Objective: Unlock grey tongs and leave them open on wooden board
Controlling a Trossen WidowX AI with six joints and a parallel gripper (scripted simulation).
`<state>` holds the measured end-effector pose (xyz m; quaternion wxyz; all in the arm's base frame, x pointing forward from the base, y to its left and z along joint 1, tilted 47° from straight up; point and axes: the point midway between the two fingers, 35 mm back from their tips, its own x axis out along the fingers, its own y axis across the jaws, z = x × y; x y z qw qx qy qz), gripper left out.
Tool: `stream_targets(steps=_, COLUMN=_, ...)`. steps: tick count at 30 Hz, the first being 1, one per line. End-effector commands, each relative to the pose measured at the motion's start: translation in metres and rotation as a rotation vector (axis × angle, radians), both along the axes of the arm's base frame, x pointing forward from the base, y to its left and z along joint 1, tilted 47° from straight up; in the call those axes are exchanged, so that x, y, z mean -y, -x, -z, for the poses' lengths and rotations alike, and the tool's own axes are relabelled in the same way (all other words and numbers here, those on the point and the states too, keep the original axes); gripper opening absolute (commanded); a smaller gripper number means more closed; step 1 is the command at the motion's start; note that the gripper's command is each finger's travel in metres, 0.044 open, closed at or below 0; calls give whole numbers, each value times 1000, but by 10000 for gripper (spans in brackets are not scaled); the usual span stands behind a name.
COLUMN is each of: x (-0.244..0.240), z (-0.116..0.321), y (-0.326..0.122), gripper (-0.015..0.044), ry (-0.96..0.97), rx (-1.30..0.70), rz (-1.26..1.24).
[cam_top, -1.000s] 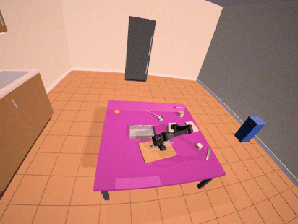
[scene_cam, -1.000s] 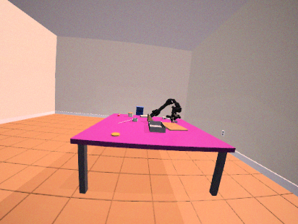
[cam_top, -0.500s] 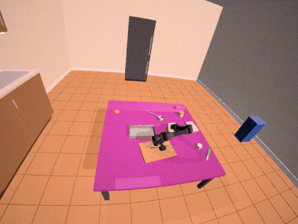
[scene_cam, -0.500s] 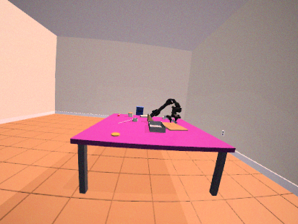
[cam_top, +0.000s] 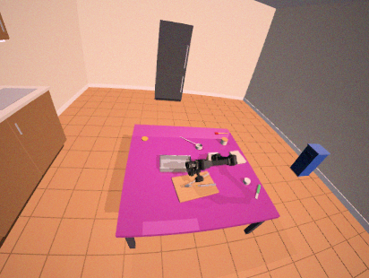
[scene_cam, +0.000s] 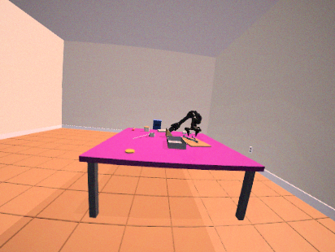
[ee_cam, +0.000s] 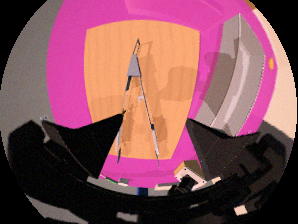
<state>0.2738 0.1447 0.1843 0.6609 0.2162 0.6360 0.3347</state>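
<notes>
The pincer (cam_top: pixel 199 178) (scene_cam: pixel 193 134) (ee_cam: pixel 154 119) is open, its two dark fingers well apart with nothing between them, and it hangs over the wooden board (cam_top: pixel 195 194) (scene_cam: pixel 203 144) (ee_cam: pixel 102 60). Below it are the grey tongs (cam_top: pixel 207 185) (scene_cam: pixel 197 141) (ee_cam: pixel 133 67) — legs spread in a narrow V, tips near one edge of the board, hinge end towards the opposite side. They are over the board, though I can't tell whether they lie fully flat on it

Just beside the board stands the roasting tin (cam_top: pixel 175 169) (scene_cam: pixel 176 145) (ee_cam: pixel 243 65), with no tongs across it. All of this is on the magenta bench (cam_top: pixel 148 197) (scene_cam: pixel 142 156) (ee_cam: pixel 65 65)

Further out on the bench are a ladle-like utensil (cam_top: pixel 199 146), a small cup (cam_top: pixel 224 142) (scene_cam: pixel 146 128), a yellow disc (cam_top: pixel 144 138) (scene_cam: pixel 129 150) (ee_cam: pixel 271 63), a small white round thing (cam_top: pixel 246 181) and a green-and-white stick (cam_top: pixel 258 190) — and beyond it, on the floor, a blue box (cam_top: pixel 309 159), with a tall dark cabinet (cam_top: pixel 172 63) against the wall
</notes>
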Motion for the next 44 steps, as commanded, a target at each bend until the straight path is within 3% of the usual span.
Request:
stream_targets(steps=1, x=58, z=14, y=-14, gripper=440, ry=21, rx=-6, rz=16)
stream_targets(steps=9, x=141, z=26, y=-11, gripper=440, ry=-21, rx=-4, rz=24)
stream_targets(steps=16, x=143, z=26, y=-11, gripper=440, ry=-23, rx=-3, rz=24)
stream_targets(steps=22, x=166, z=-1, y=-10, gripper=440, ry=32, rx=84, rz=117)
stream_targets(steps=44, x=166, z=-1, y=-10, gripper=440, ry=32, rx=84, rz=117)
